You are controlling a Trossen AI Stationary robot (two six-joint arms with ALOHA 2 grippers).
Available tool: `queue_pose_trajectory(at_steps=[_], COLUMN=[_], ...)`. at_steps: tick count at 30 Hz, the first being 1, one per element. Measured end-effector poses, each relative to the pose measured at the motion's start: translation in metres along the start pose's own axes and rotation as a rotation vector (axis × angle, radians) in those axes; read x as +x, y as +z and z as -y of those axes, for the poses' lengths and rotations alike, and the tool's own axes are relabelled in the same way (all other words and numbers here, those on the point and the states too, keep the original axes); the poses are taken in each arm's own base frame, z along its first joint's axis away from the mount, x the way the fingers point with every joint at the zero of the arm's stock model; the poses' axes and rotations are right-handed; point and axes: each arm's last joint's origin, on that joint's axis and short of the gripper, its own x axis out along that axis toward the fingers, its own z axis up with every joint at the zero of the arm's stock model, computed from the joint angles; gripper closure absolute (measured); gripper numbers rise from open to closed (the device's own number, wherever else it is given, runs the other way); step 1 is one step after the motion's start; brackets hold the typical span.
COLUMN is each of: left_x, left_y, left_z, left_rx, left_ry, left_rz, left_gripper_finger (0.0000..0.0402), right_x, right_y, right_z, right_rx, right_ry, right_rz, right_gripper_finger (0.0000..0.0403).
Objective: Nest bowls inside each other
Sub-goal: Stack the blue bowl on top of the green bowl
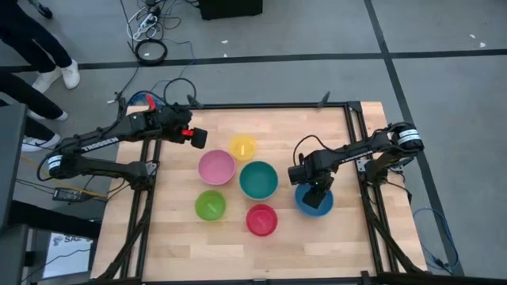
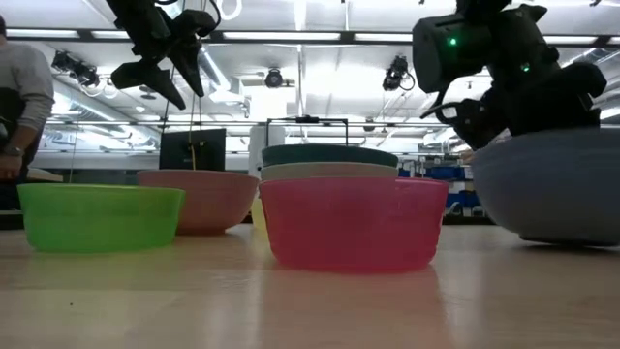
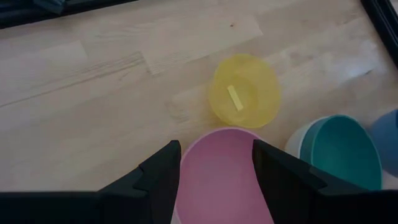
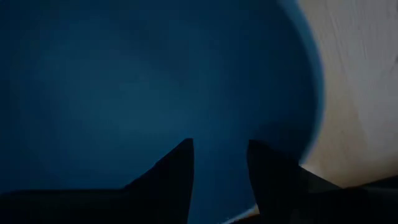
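Note:
Six bowls stand upright on the wooden table: yellow (image 1: 242,147), pink (image 1: 216,168), lime green (image 1: 211,205), red (image 1: 261,219), blue (image 1: 314,201), and teal (image 1: 258,180). The teal one sits inside a white bowl (image 3: 297,140). My right gripper (image 4: 221,146) is low over the blue bowl's (image 4: 124,81) inside, near its rim, pointing steeply down with its fingers apart. My left gripper (image 1: 198,138) hangs open well above the table at the far left. It looks down on the pink bowl (image 3: 217,180) and yellow bowl (image 3: 244,90). My right gripper reaches down into the blue bowl close to its rim (image 4: 311,124). I cannot tell whether either finger touches the bowl.
A black frame (image 1: 352,119) borders the tabletop. Bare wood lies along the near edge (image 1: 238,253) and at the far right corner. A person's legs and shoes (image 1: 59,75) show on the floor beyond the far left corner, and another person stands at the left in the low view (image 2: 19,97).

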Motion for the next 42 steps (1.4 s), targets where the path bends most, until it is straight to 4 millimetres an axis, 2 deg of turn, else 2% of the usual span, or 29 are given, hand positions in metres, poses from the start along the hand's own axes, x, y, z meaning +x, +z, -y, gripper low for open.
queue_pose_trajectory(at_steps=[6, 9, 12, 16, 19, 21, 28, 34, 37, 40, 42], left_x=[0.0, 0.0, 0.0, 0.0, 0.0, 0.0, 0.0, 0.0, 0.0, 0.0, 0.0], left_y=[0.0, 0.0, 0.0, 0.0, 0.0, 0.0, 0.0, 0.0, 0.0, 0.0, 0.0], left_z=[0.0, 0.0, 0.0, 0.0, 0.0, 0.0, 0.0, 0.0, 0.0, 0.0, 0.0], left_rx=[-0.001, -0.001, -0.001, -0.001, -0.001, -0.001, -0.001, -0.001, -0.001, -0.001, -0.002], left_ry=[-0.001, -0.001, -0.002, -0.002, -0.002, -0.002, -0.002, -0.002, -0.002, -0.002, -0.003], left_rz=[-0.001, -0.002, -0.001, -0.001, -0.001, -0.001, -0.001, -0.001, -0.001, 0.001, 0.004], left_gripper_finger=[0.0194, 0.0194, 0.0194, 0.0194, 0.0194, 0.0194, 0.0194, 0.0194, 0.0194, 0.0194, 0.0194], right_x=[-0.001, -0.008, -0.023, -0.051, -0.059, -0.057, -0.029, -0.012, -0.009, -0.01, -0.011], right_y=[0.0, 0.002, 0.004, 0.005, 0.007, 0.01, 0.012, 0.016, 0.019, 0.021, 0.022], right_z=[-0.001, -0.004, -0.008, -0.011, -0.008, -0.004, 0.014, 0.022, 0.026, 0.03, 0.032], right_rx=[0.003, 0.001, -0.006, -0.022, -0.015, 0.0, 0.035, 0.058, 0.076, 0.07, 0.064], right_ry=[0.003, 0.013, 0.0, -0.127, -0.172, -0.158, -0.185, -0.135, -0.111, -0.084, -0.058], right_rz=[0.005, 0.018, 0.065, 0.19, 0.231, 0.21, 0.109, 0.089, 0.085, 0.065, 0.048], right_gripper_finger=[0.0265, 0.0265, 0.0265, 0.0265, 0.0264, 0.0264, 0.0264, 0.0268, 0.0297, 0.0366, 0.039])
